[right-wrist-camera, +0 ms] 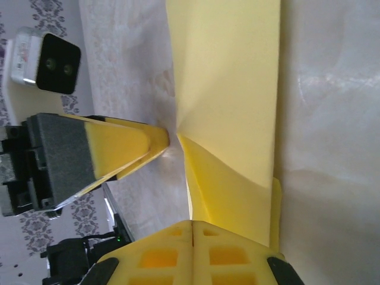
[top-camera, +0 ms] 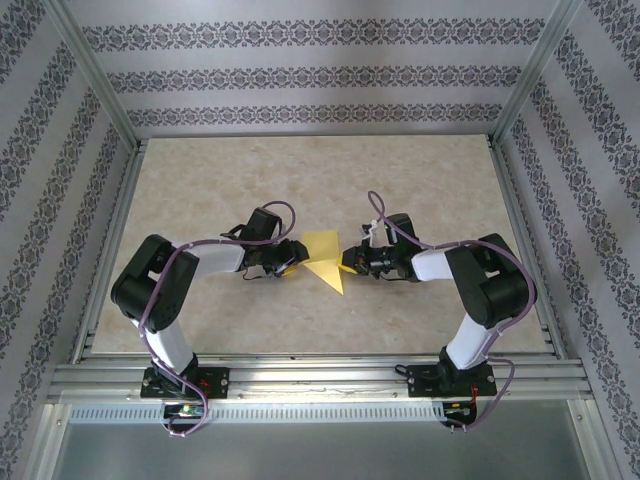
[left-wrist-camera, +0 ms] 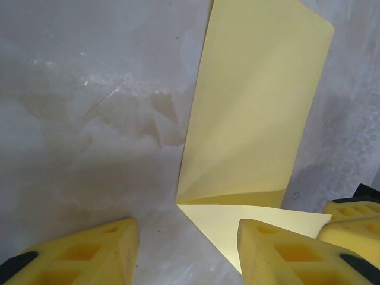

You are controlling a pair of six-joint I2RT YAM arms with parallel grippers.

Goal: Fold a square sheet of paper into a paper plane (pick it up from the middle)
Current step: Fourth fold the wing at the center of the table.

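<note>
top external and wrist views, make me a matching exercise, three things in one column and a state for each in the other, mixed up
Column 1:
1. left gripper
2. right gripper
3. yellow paper

Column 2:
a. partly folded, between the two grippers
b. fingers apart
c. fingers closed together at the paper's edge

Pairs: 1-b, 2-c, 3-a

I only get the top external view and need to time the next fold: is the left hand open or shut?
Observer: Open. In the left wrist view, the left hand has its fingers partly apart.
Operator: And the right hand?
Observer: In the right wrist view, the right hand has its fingers pressed together. The sheet runs into their seam, so it looks pinched.
</note>
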